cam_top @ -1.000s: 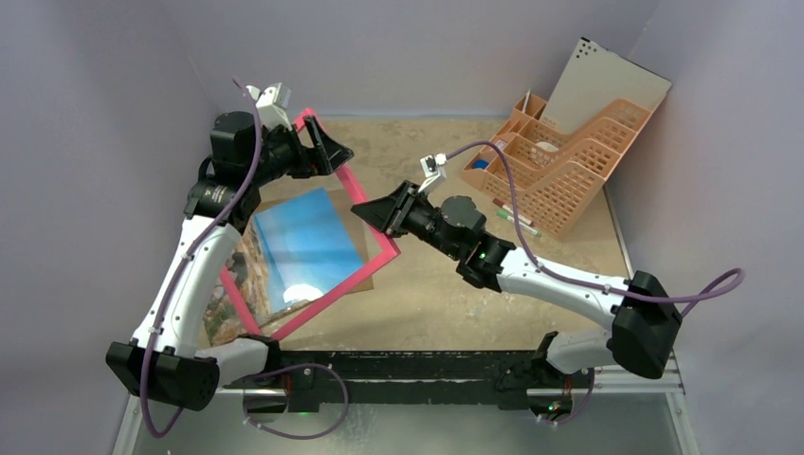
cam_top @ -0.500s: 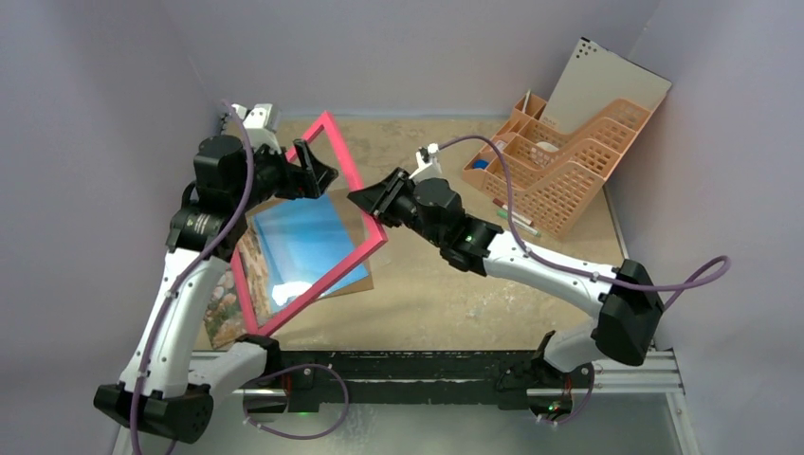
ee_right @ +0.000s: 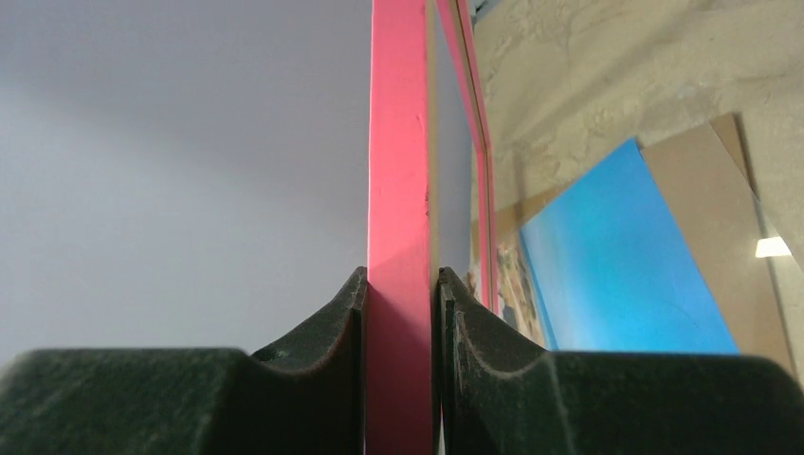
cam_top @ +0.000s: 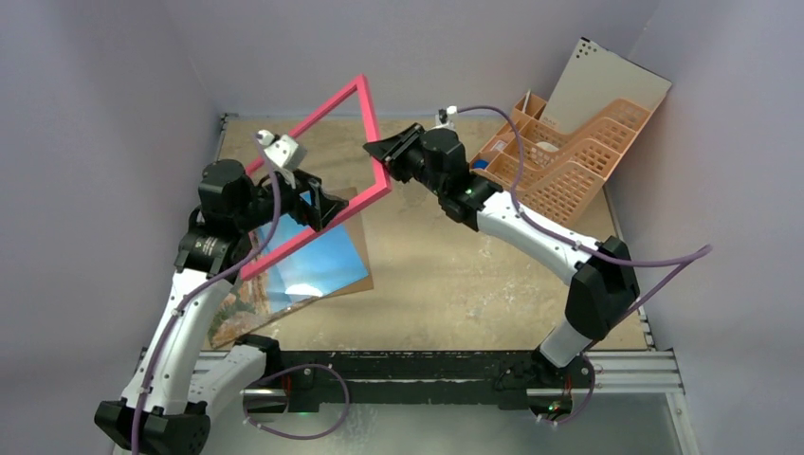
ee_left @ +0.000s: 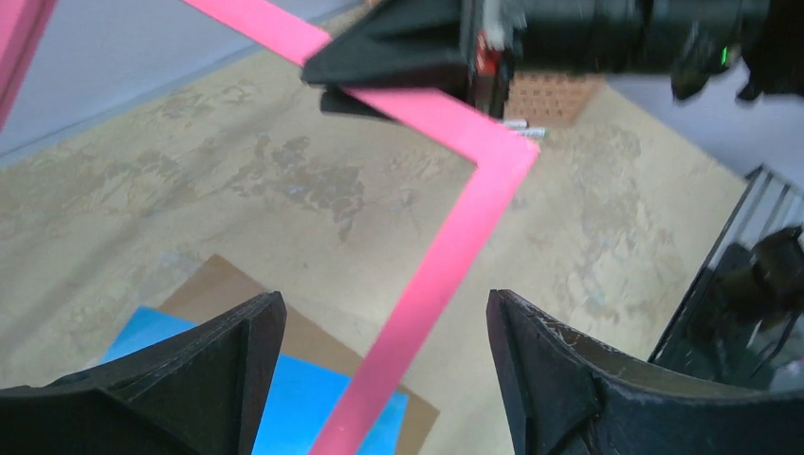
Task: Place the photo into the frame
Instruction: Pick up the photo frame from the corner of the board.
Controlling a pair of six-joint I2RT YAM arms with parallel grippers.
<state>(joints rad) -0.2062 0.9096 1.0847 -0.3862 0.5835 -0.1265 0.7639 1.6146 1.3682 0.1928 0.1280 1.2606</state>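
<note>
The top camera is fixed high above and behind the near edge of the counter (cam_top: pixel 455 275). It looks down and forward, from far enough to hold the whole surface in one picture. The left wrist camera looks out between the fingers of the left claw (ee_left: pixel 384 313), slanting down over the counter, and faces the right claw (ee_left: pixel 318 83) from near. The right wrist camera looks along its own claw from very close, with the frame (ee_right: pixel 398 190) edge filling the middle. All three views share the frame and a part of the photo (cam_top: pixel 318 258).
</note>
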